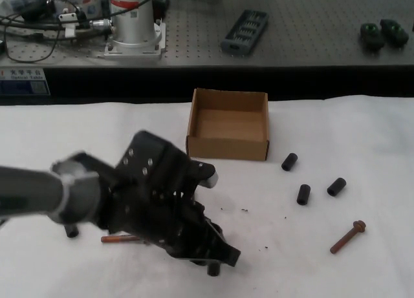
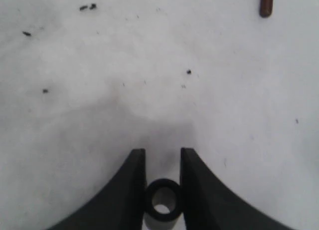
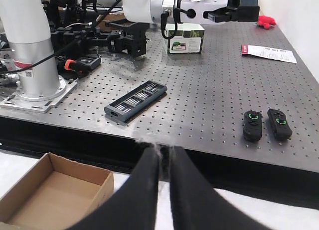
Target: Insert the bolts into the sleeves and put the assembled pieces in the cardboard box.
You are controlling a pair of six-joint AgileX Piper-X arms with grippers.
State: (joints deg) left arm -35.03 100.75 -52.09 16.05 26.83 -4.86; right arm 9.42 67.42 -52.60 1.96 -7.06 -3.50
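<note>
The left gripper is down at the white cloth, its fingers drawn narrow around a black sleeve that stands on end between them, its bore open and empty. By that I judge the first assembly is barely begun: no bolt sits in any sleeve. A copper-coloured bolt lies close behind the gripper, beside its arm. The bolt end ahead of the fingertips in the left wrist view may be the second bolt, though I cannot be sure. Three loose sleeves lie farther off, toward that second bolt. Beyond the gripper, the cardboard box holds nothing. Only dark crumbs dot the cloth between, so the way looks free. The right gripper, fingers nearly together on nothing, hangs high, facing over the box toward the perforated bench with its grey bit case.
</note>
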